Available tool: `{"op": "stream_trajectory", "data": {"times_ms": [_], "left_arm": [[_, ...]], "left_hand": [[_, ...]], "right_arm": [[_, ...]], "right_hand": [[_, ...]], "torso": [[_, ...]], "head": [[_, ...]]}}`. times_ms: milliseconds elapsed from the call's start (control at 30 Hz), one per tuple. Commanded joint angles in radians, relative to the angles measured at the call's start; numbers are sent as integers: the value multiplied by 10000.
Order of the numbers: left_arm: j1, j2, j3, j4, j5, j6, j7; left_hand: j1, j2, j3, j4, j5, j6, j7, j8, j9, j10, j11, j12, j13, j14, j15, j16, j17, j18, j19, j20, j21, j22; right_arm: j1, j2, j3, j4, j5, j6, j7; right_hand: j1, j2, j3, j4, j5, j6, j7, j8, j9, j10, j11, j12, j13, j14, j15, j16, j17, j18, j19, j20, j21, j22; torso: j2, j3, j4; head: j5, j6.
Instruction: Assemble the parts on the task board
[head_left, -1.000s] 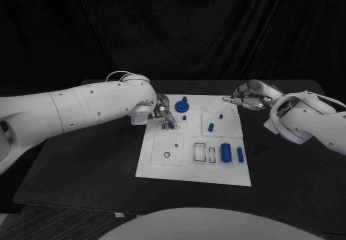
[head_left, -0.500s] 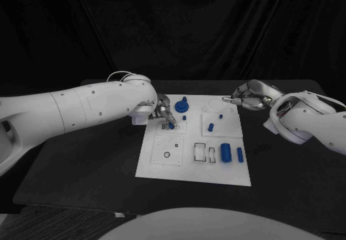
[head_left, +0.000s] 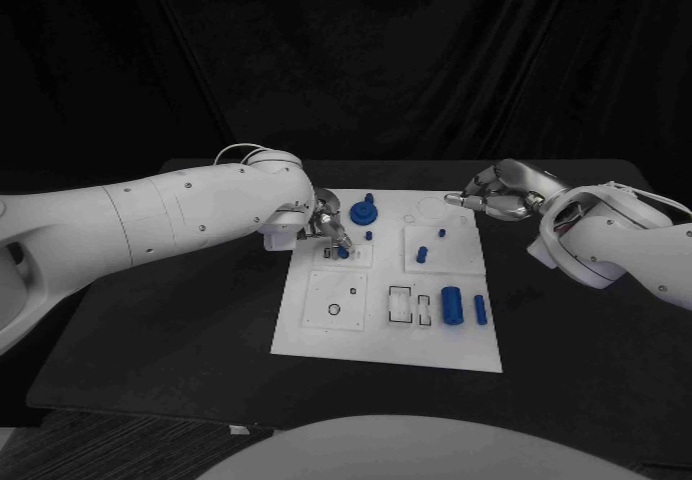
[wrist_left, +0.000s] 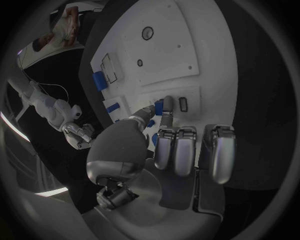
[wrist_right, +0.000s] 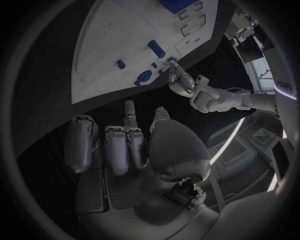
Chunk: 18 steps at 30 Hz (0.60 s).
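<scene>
Head view — board: the white board (head_left: 387, 340) lies mid-table, with blue parts on it.
Head view — left hand: the left hand (head_left: 320, 228) is at the board's far-left corner, pinching a small blue part (head_left: 342, 241) between thumb and finger, over or in the small rectangular slot there; contact with the slot cannot be told.
Head view — right hand: the right hand (head_left: 498, 192) hangs just off the board's far-right edge, fingers curled in, holding nothing visible.
Head view — count: one round knob (head_left: 365, 212) standing far-centre; two small pegs (head_left: 369, 236) beside it; one tall peg (head_left: 421, 254); one tiny peg (head_left: 440, 234); two bars (head_left: 451, 305) lying side by side near the right edge — seven free parts plus the held one.
Head view — progress: judged early to midway; two outlined rectangular slots (head_left: 410, 306) and a round hole (head_left: 336, 309) look unfilled, and both bars lie loose.
Left wrist view — grip: the fingertips (wrist_left: 166, 107) close on the blue part at the slot block; the other fingers are folded back.
Right wrist view — hand: palm and curled fingers (wrist_right: 127, 142) are empty and clear of the board edge.
</scene>
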Motion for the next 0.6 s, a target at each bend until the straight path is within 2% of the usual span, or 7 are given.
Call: {"op": "stream_trajectory", "data": {"times_ms": [33,233,300,467,600], "left_arm": [[-32,30,6,-9,-2,149,36],[-63,56,6,-51,-2,200,4],[-79,68,6,-69,-2,191,3],[-108,89,6,-109,-2,191,19],[-120,99,6,-128,-2,185,33]], "left_hand": [[156,-99,1326,-285,529,45,-72,34,138,1129,-204,25,2524,1126,-211,102,2679,156,546,-52,-149,2107],[134,-84,1332,-266,457,21,-66,31,161,1129,-199,25,2524,1126,-209,102,2679,155,547,-52,-150,2109],[89,-71,1323,-227,118,-12,-68,40,236,1129,-199,25,2524,1126,-207,102,2679,154,551,-50,-152,2116],[14,-71,1270,-147,-262,-65,-64,37,316,1129,-196,25,2524,1126,-204,102,2679,160,535,-46,-177,2101],[-128,-79,1142,27,-711,-109,-60,30,396,1129,-191,25,2524,1126,-199,102,2679,159,540,-41,-181,2110]], "right_arm": [[-19,-7,8,18,-7,-2,-133],[-19,-4,8,16,-7,1,-129],[-20,-3,8,15,-7,3,-128],[-21,2,8,9,-6,12,-124],[-23,8,8,-1,-6,20,-120]], "right_hand": [[246,17,-271,52,168,35,33,-63,70,1023,74,166,2635,795,-9,-140,1477,194,-68,1,-174,1963],[246,17,-271,52,168,35,33,-63,70,1023,74,166,2635,795,-9,-140,1477,194,-68,1,-174,1963],[246,17,-271,52,168,35,33,-63,70,1023,74,166,2635,795,-9,-140,1477,194,-68,1,-174,1963],[246,17,-271,52,168,35,33,-63,70,1023,74,166,2635,795,-9,-140,1477,194,-68,1,-174,1963],[246,17,-271,52,168,35,33,-63,70,1023,74,166,2635,795,-9,-140,1477,194,-68,1,-174,1963]], "torso": [[-3,0,0],[-1,0,5],[-1,-1,4],[1,2,4],[1,2,2]], "head": [[3,-2],[4,-2],[-3,-2],[13,-2],[17,-2]]}}
